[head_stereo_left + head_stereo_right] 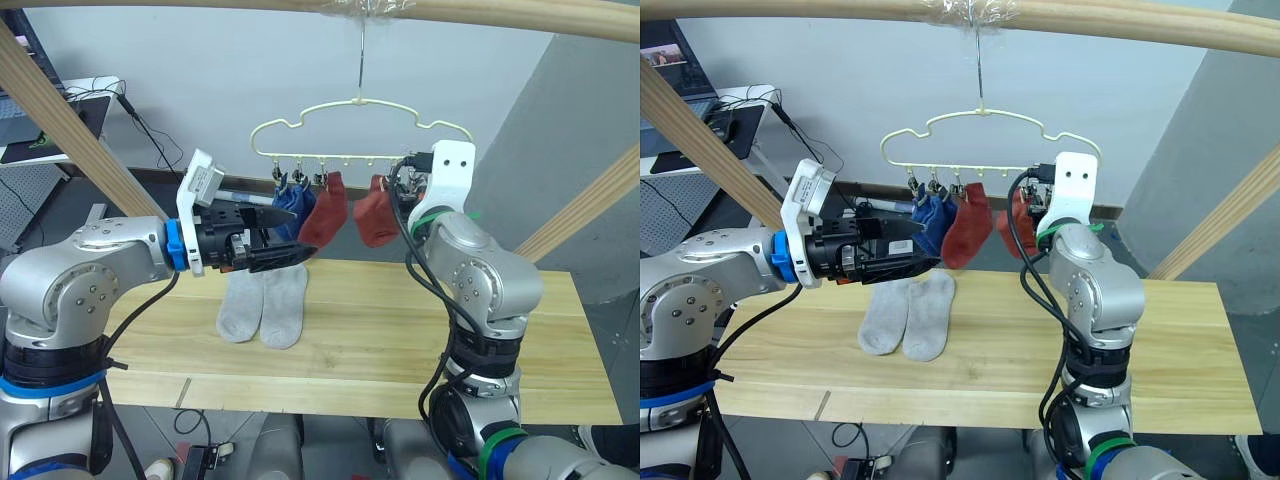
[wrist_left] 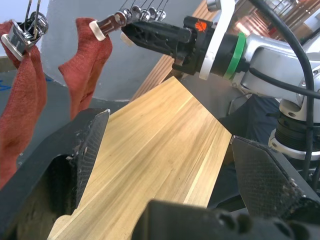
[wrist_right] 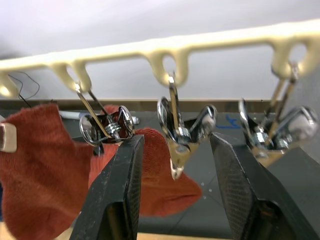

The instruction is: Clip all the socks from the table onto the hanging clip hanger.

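The pale-yellow clip hanger (image 1: pixel 360 108) hangs from the top pole. Two blue socks (image 1: pixel 289 204) and two rust red socks (image 1: pixel 325 214) (image 1: pixel 373 216) are clipped to it. Two light grey socks (image 1: pixel 264 305) lie side by side on the table (image 1: pixel 420 330). My left gripper (image 1: pixel 303 252) hovers above the grey socks, below the blue ones, open and empty (image 2: pixel 165 150). My right gripper (image 3: pixel 175 139) is raised to the hanger's right side, open, with an empty metal clip (image 3: pixel 176 135) between its fingers and a red sock (image 3: pixel 45 170) beside it.
A round wooden pole frame surrounds the table: a top bar (image 1: pixel 500 12) and slanted poles at left (image 1: pixel 70 130) and right (image 1: pixel 590 200). A desk with a laptop and cables (image 1: pixel 70 105) stands at the back left.
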Tool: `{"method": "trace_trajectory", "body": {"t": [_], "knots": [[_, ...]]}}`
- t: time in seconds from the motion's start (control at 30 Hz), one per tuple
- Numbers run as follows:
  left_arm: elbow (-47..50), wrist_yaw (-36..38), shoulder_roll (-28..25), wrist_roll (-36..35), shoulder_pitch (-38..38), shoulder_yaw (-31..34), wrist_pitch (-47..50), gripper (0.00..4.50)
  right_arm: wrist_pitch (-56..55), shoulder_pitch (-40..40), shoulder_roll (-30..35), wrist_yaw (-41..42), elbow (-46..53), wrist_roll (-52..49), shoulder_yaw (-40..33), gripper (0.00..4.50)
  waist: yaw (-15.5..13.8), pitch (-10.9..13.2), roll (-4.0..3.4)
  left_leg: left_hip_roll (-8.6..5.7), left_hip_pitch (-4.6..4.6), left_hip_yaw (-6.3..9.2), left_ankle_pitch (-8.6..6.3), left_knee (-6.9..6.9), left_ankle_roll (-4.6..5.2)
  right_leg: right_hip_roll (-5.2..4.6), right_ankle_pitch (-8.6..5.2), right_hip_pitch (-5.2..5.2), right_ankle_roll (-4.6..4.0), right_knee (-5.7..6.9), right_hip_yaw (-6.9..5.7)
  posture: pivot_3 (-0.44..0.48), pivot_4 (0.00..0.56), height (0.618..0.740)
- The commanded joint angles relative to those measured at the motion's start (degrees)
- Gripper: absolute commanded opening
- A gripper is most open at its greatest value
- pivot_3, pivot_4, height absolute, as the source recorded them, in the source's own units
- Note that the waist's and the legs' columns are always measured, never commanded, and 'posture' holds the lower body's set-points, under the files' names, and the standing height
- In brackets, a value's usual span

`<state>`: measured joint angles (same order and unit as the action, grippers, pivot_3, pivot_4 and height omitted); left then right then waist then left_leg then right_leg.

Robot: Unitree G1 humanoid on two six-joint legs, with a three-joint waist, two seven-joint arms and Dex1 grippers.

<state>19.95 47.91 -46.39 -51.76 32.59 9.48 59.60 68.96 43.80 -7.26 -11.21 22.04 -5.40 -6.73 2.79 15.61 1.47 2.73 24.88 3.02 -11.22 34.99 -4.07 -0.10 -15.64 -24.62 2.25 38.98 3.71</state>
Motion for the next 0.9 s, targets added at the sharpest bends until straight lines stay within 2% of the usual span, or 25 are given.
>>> {"method": "trace_trajectory", "body": {"t": [0.03, 0.47, 0.9], "knots": [[2.19, -0.36, -0.69, -1.14, -0.18, 2.29, -0.97, 4.50, -2.56, 1.97, 0.11, 0.49, -0.16, -0.16, -0.10, 2.15, -0.05, 0.00, 0.00, 0.00, 0.00, 0.00, 0.00, 0.00, 0.00, 0.00, 0.00, 0.00, 0.00, 0.00, 0.00, 0.055, 0.260, 0.740], [2.92, -1.38, -1.15, -0.97, -1.24, 2.90, -1.11, 4.50, -7.69, 5.10, 1.87, 1.22, -6.21, -0.10, -0.86, 2.15, -0.47, 0.00, 0.00, 0.00, 0.00, 0.00, 0.00, 0.00, 0.00, 0.00, 0.01, 0.00, -0.01, 0.01, 0.00, 0.071, 0.260, 0.740], [3.17, -1.93, -1.27, -0.70, -1.54, 2.97, -1.16, 4.50, -9.14, 5.58, 2.68, 0.16, -7.82, 0.56, -1.33, 2.15, -0.95, 0.00, 0.00, 0.00, 0.00, -0.01, 0.00, 0.00, 0.00, 0.00, 0.01, 0.00, -0.02, 0.02, 0.00, 0.074, 0.260, 0.740]]}}
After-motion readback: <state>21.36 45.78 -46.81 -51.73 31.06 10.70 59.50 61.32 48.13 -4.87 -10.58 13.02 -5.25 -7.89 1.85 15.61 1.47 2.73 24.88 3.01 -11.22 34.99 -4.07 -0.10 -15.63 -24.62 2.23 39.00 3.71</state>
